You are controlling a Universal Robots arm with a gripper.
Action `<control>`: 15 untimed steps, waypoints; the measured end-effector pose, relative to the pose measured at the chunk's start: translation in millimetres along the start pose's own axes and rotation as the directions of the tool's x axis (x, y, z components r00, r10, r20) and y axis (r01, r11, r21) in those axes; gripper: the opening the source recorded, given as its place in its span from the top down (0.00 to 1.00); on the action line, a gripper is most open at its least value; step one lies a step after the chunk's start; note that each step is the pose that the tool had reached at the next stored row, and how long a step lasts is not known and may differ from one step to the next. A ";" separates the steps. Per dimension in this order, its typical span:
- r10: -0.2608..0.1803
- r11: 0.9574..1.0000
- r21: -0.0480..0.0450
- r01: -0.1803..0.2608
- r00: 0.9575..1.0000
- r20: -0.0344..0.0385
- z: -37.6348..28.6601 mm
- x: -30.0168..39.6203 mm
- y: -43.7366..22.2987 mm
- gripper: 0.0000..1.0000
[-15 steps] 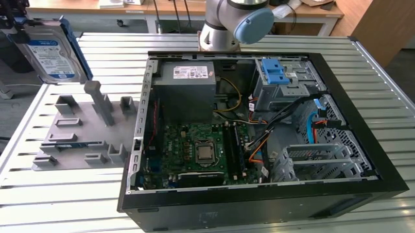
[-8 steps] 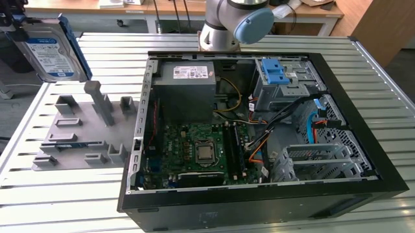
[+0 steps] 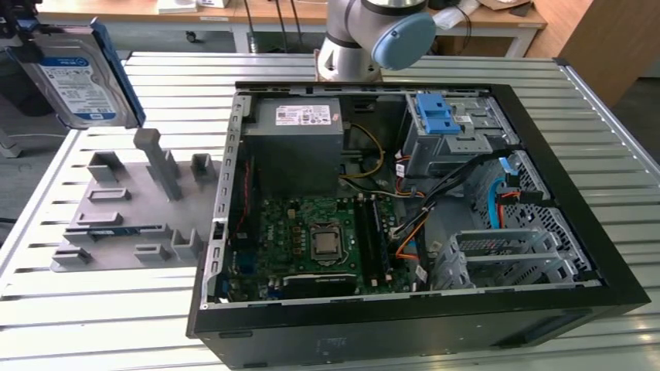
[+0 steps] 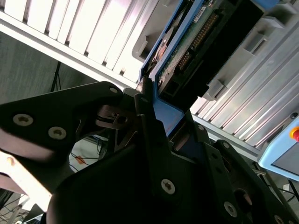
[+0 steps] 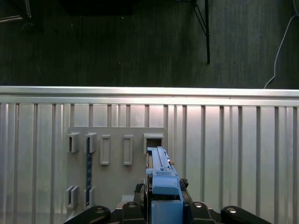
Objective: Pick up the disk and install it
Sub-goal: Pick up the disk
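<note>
The disk (image 3: 77, 81) is a silver hard drive with a white-and-blue label and blue rails. It hangs upright in the air at the exterior view's far left, above the grey holder plate (image 3: 124, 209). My gripper (image 3: 23, 31) is shut on its upper end. In the second wrist view the black fingers (image 4: 145, 116) clamp the blue rail, and the disk (image 4: 196, 42) shows its circuit board and connector. In the first wrist view the disk (image 5: 161, 172) stands edge-on between my gripper (image 5: 163, 207) halves, over the holder plate (image 5: 117, 163).
An open computer case (image 3: 577, 255) lies on the slatted metal table (image 3: 103, 325), to the exterior view's right of the holder plate. Inside it are a grey power-supply box (image 3: 299, 131), a motherboard (image 3: 320, 239) and a metal cage with a blue latch (image 3: 443, 124). The arm's base (image 3: 361, 39) stands behind the case.
</note>
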State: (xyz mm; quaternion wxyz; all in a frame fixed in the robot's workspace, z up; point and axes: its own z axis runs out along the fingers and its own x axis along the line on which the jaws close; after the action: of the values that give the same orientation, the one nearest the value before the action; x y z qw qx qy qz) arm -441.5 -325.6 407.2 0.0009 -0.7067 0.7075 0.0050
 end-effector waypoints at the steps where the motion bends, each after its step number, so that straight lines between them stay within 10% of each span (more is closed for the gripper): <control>1: 0.000 1.000 0.000 0.000 1.000 0.000 -0.7 0.0 0.0 0.64; 15: 0.000 1.000 0.000 0.000 1.000 0.000 -12.0 -0.1 0.1 0.64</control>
State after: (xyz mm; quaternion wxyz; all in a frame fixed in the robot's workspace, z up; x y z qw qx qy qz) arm -441.5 -325.6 419.2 0.0008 -0.7067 0.7075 0.0049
